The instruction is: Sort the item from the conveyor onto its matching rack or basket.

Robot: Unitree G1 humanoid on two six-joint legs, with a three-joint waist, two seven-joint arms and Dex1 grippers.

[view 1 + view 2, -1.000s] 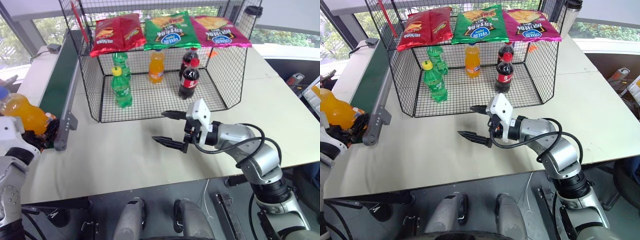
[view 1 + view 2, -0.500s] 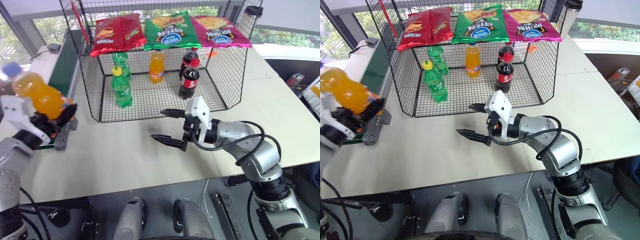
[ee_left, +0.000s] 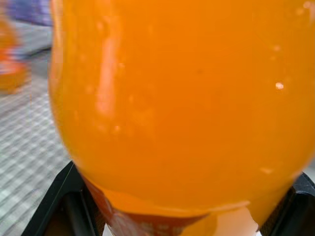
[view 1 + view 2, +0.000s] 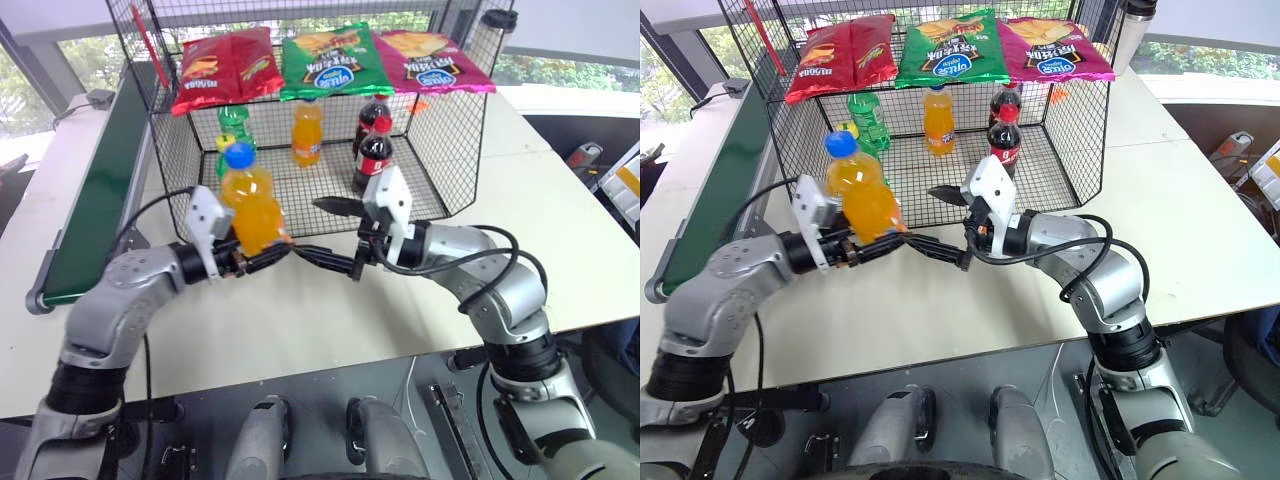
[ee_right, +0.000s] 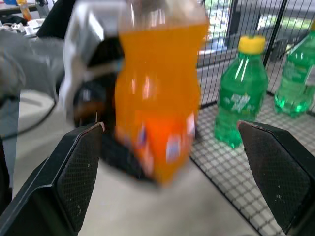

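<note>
The item, an orange soda bottle [image 4: 252, 208] with a blue cap, hangs upright above the table in front of the rack [image 4: 455, 130], a black wire cage. My left gripper [image 4: 262, 256] is shut on the bottle's lower part; its black fingers [image 3: 63, 197] flank the orange body [image 3: 182, 98]. My right gripper [image 4: 308, 227] is open and points toward the bottle, with its fingertips just short of it. In the right wrist view the bottle [image 5: 157, 103] stands ahead between the spread fingers [image 5: 78, 172]. The conveyor [image 4: 95, 190] runs along the table's left side.
Inside the cage stand green soda bottles [image 5: 241, 93], an orange bottle [image 4: 306, 133] and two cola bottles [image 4: 372, 150]. Three crisp bags [image 4: 325, 60] lie on its mesh top. Bare table [image 4: 300, 320] spreads in front of the cage.
My left arm swung the bottle from beside the conveyor rightward to the middle, up to the right gripper's fingertips. The right gripper stayed open and barely moved.
</note>
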